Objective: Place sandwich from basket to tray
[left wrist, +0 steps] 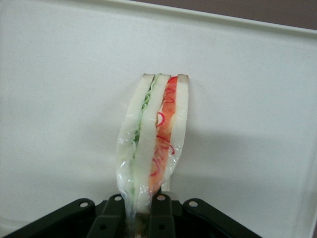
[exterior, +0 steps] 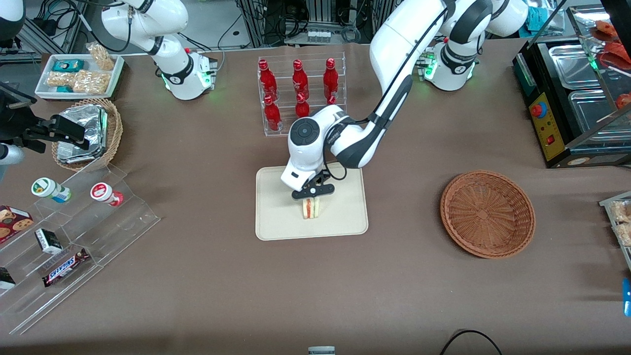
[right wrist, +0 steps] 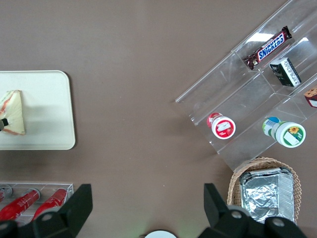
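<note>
Wrist view is showing my gripper (left wrist: 141, 210) clamping the sandwich (left wrist: 151, 139) by its narrow edge, with the wedge standing on the cream tray (left wrist: 59, 99) near its middle. I am judging that it may topple once released, being thin and upright. Its long axis is running straight away from the fingers. Well apart, the reddish wicker basket (exterior: 487, 213) is sitting bare.

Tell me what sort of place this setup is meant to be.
Likely a mock snack shop in a robot lab: stepped racks of red bottles, a tiered shelf holding a Snickers bar, and the gripper holding a sandwich on a tray.
</note>
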`<state>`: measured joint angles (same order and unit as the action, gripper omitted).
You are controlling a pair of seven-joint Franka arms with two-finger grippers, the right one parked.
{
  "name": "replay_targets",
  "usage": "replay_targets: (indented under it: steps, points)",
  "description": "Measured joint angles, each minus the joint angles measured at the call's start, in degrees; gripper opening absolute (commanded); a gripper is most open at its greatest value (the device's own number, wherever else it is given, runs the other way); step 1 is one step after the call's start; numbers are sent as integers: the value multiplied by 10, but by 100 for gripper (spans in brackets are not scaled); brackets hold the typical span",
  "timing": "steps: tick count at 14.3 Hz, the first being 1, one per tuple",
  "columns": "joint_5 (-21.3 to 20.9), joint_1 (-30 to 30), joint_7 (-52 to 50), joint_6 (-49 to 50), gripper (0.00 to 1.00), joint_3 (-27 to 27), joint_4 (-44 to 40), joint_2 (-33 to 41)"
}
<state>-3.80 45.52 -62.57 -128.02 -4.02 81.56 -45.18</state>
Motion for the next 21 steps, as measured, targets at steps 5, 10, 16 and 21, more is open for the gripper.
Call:
replay_targets:
  steps: [5, 10, 16, 21]
  points:
    - [-6, 0, -21, 1, 100, 1, -17, 5]
    - [-7, -2, -29, 146, 100, 19, -23, 97]
    - [-9, -73, 30, 192, 100, 50, 55, 148]
    - [-6, -169, 196, 194, 100, 51, 155, 254]
